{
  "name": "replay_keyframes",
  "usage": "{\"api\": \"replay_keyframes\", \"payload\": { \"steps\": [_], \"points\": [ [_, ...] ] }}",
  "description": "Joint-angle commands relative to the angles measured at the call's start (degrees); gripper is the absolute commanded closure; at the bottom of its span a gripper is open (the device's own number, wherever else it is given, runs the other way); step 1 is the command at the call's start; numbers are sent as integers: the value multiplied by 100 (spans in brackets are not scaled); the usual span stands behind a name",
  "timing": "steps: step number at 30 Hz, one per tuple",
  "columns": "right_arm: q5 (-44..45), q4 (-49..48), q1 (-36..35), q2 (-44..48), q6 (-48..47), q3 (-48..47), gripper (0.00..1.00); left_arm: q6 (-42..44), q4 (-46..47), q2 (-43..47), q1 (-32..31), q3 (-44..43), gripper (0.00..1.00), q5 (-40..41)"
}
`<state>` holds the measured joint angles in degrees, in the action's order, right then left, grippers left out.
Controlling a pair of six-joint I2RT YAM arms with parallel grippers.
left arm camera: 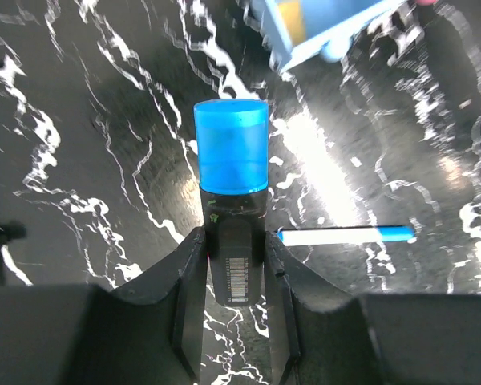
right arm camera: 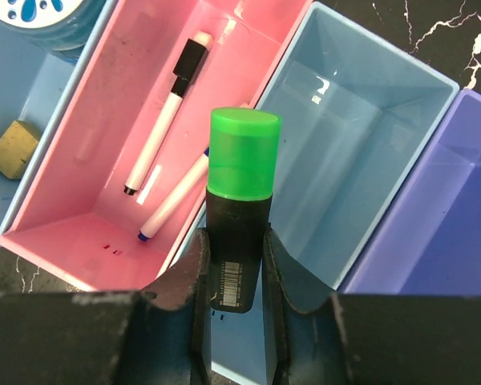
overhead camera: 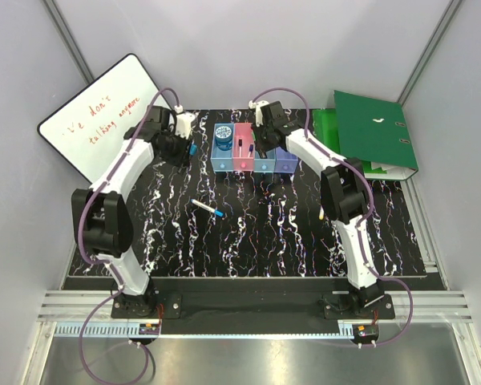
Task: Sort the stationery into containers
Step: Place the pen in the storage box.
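My left gripper (left arm camera: 234,241) is shut on a black highlighter with a blue cap (left arm camera: 231,156) and holds it above the mat left of the bins; it also shows in the top view (overhead camera: 186,143). My right gripper (right arm camera: 236,241) is shut on a black highlighter with a green cap (right arm camera: 242,156), over the wall between the pink bin (right arm camera: 80,233) and the light blue bin (right arm camera: 369,160). The pink bin holds two white markers (right arm camera: 170,112). The blue bin (overhead camera: 216,165) holds a blue tub (overhead camera: 223,135) and a yellow piece (right arm camera: 14,148). A blue-capped white marker (overhead camera: 208,209) lies loose on the mat.
The purple bin (right arm camera: 457,224) ends the row on the right. A whiteboard with red writing (overhead camera: 96,120) leans at the back left. Green ring binders (overhead camera: 377,132) lie at the back right. A small pale item (overhead camera: 321,214) lies by the right arm.
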<state>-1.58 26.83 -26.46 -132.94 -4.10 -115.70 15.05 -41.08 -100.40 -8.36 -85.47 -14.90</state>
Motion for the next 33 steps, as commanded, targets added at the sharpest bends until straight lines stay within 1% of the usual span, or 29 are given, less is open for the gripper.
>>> {"api": "replay_keyframes", "payload": {
  "steps": [1,4,7,8,10,11,12,17,21,24,30,33],
  "points": [
    [123,-257,-70,49,-65,-14,100,-178,-76,363,-69,-461,100,-347],
    [316,-310,-79,-3,-126,12,100,-213,-84,416,-139,-610,100,-435],
    [395,-327,-70,-65,-170,30,95,-230,-102,425,-306,-733,100,-549],
    [422,-345,-70,-100,-170,30,91,-230,-85,425,-402,-760,100,-576],
    [440,-354,-70,-135,-197,48,86,-239,-84,390,-499,-891,100,-620],
    [431,-363,-61,-144,-197,39,79,-257,-93,372,-587,-944,100,-620],
    [431,-354,-70,-144,-188,47,76,-274,-84,311,-623,-1076,100,-637],
    [475,-371,-70,-126,-197,12,64,-406,-84,65,-790,-1516,100,-716],
    [475,-380,-79,-39,-188,30,50,-538,-84,-190,-869,-1937,100,-804],
    [492,-372,-70,49,-188,56,43,-617,-67,-295,-922,-2078,100,-866],
    [808,-389,-61,330,-153,135,40,-827,117,-428,-975,-2105,100,-936],
    [1089,-389,0,664,-39,311,39,-1038,337,-454,-975,-2018,100,-927]
  ]
}}
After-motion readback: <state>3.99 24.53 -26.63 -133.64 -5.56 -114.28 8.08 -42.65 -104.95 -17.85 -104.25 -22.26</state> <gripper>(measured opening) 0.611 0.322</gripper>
